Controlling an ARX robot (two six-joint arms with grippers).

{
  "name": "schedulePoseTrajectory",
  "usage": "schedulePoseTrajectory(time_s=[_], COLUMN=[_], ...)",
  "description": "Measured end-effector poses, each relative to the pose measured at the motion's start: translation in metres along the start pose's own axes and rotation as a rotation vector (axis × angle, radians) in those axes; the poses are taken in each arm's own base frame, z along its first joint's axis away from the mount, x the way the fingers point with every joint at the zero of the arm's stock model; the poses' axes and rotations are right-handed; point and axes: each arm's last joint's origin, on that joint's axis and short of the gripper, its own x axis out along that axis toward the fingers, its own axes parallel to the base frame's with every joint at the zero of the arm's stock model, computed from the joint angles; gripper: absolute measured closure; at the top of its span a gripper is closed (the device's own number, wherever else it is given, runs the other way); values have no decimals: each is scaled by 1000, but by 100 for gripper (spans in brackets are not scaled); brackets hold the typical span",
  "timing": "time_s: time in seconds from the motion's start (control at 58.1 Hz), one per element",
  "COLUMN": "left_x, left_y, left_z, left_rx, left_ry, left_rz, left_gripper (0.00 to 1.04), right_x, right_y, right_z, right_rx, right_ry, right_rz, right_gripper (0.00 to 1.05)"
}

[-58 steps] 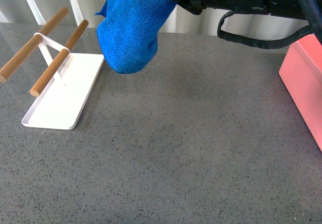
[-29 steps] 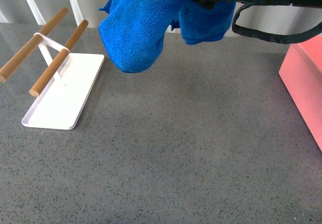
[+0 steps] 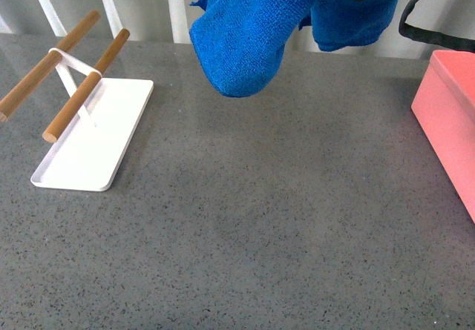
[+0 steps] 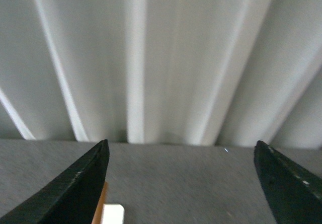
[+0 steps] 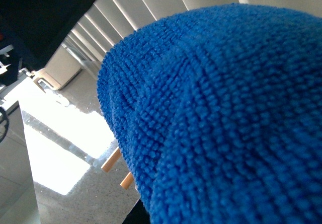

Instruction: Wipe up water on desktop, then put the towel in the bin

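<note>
Grey desk (image 3: 282, 219) is showing no visible water, so wiping is looking done. My right fingers, buried in cloth, are holding the towel (image 3: 245, 33) aloft at upper centre. My left fingers (image 4: 80, 183) are gaping wide, and the bin (image 3: 453, 115) at right is waiting.

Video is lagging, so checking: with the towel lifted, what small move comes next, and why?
Probably swing the towel rightward toward the bin: it hangs above the desktop, well short of the bin's rim, and I can make out no clear puddle to wipe.
</note>
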Motion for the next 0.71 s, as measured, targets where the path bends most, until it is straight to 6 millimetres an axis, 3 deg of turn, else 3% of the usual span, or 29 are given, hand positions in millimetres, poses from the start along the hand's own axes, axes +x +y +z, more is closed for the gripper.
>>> schedulePoseTrajectory(time_s=[0.344,0.43,0.568,0.706], left_x=[-76,-99,-129,-144], left_y=[48,58,70,75], left_z=[-48,-61,-77,-85], left_rx=[28,33,37,37], left_ry=[-15,-8,-5,-6], left_rz=[21,12,16,21], left_gripper=[82,102,101,101], right_x=[-11,-15,-17,-17], right_y=[-1,-2,-3,-4], right_z=[-1,0,1,-1], right_rx=[-46,-55,-62,-65], right_ry=[31,29,30,47], right_rz=[-83,-95,-117,-137], right_gripper=[99,99,99,99])
